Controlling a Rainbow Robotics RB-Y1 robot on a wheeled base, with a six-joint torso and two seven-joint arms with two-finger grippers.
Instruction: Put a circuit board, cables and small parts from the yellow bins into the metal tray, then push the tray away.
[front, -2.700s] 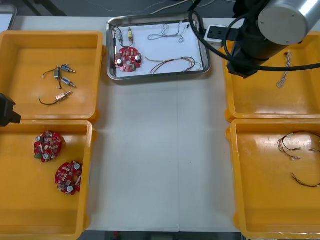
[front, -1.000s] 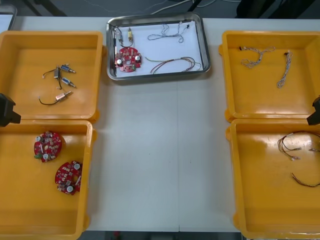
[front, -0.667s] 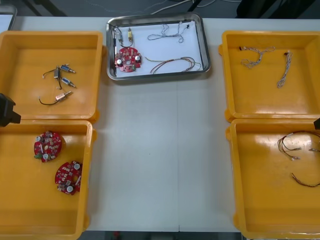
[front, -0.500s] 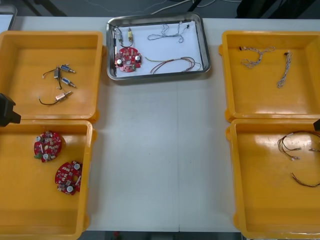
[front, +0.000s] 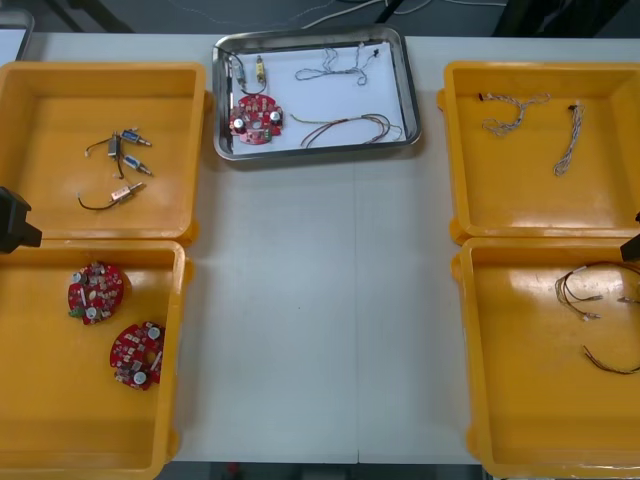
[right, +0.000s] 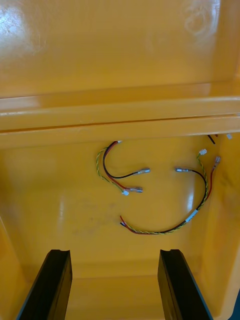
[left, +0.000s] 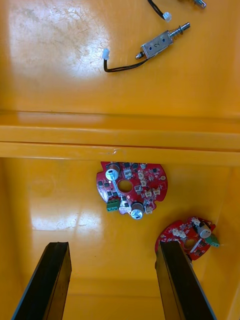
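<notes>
Hovering spread and empty over yellow bins (front: 60, 110), left gripper (left: 112, 247) and right gripper (right: 113, 252) could shove the edge-near metal tray (front: 318, 151) off the table (front: 300, 300).

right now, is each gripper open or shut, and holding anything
Left gripper: open, empty, above the red circuit boards.
Right gripper: open, empty, above the red and yellow cables.

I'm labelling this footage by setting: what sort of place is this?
Probably an electronics kitting bench: yellow plastic bins hold sorted round red circuit boards and red and yellow cables, and a shiny metal tray holds one collected set.
</notes>
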